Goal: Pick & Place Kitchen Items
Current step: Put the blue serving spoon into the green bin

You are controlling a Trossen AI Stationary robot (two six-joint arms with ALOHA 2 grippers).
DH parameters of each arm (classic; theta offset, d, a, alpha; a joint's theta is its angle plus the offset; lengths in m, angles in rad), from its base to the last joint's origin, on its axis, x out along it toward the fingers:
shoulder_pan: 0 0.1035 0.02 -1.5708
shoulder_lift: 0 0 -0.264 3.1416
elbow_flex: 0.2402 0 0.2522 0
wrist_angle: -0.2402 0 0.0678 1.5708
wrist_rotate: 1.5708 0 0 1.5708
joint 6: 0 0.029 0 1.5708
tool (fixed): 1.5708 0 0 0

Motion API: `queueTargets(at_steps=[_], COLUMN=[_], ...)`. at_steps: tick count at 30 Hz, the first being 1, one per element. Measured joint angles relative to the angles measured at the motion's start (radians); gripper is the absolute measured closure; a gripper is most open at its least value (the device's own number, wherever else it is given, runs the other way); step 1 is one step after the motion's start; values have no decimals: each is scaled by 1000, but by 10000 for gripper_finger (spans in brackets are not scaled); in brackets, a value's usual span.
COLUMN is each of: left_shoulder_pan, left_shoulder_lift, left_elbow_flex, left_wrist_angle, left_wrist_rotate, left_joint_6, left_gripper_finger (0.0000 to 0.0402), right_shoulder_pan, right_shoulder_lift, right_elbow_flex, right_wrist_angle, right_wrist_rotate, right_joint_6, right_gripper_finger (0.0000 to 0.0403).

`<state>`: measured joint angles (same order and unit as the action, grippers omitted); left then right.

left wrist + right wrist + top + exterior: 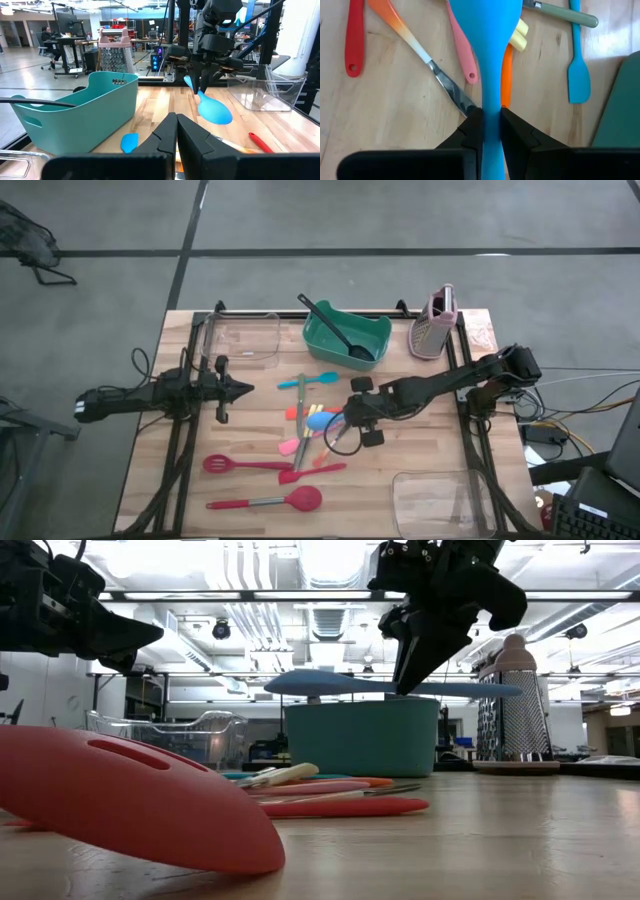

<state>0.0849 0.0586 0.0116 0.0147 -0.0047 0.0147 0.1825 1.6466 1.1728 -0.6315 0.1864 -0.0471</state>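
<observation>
My right gripper (345,423) is over the middle of the table, shut on a blue spoon (330,683) that it holds above the other utensils. Below it lie a pink spatula (460,45), an orange-handled knife (415,42), a red handle (354,35) and a teal spatula (578,75), all flat on the wood. A black slotted spoon (330,325) leans in the green bin (378,330). My left gripper (243,390) is shut and empty, hovering over the table's left part. My right gripper pinches the blue spoon's handle (490,107) between its two fingers, just behind the bowl (485,25). The fingers come from above, pointing down, and lie across the handle. The spoon hangs about level, lifted clear of the table, as the low view shows.
A red slotted spatula (235,465) and a red spoon (275,501) lie near the front. A pink-grey grater (435,328) stands at the back right. Clear tubs stand at the back left (245,335) and the front right (440,495).
</observation>
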Motion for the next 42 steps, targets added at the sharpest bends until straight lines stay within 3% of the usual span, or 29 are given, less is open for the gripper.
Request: queueTargets(at_steps=[29, 42], left_shoulder_pan=[0, 0], left_shoulder_lift=[0, 0], left_elbow_flex=[0, 0], left_wrist_angle=[0, 0], left_wrist_rotate=[0, 0], left_joint_6=[0, 0], left_gripper_finger=[383, 383], right_shoulder_pan=[-6, -11], right_shoulder_lift=[-8, -95], right_elbow_flex=[0, 0], right_wrist_angle=[-2, -9], right_wrist_rotate=[45, 106], right_joint_6=[-2, 1], right_gripper_finger=[358, 356])
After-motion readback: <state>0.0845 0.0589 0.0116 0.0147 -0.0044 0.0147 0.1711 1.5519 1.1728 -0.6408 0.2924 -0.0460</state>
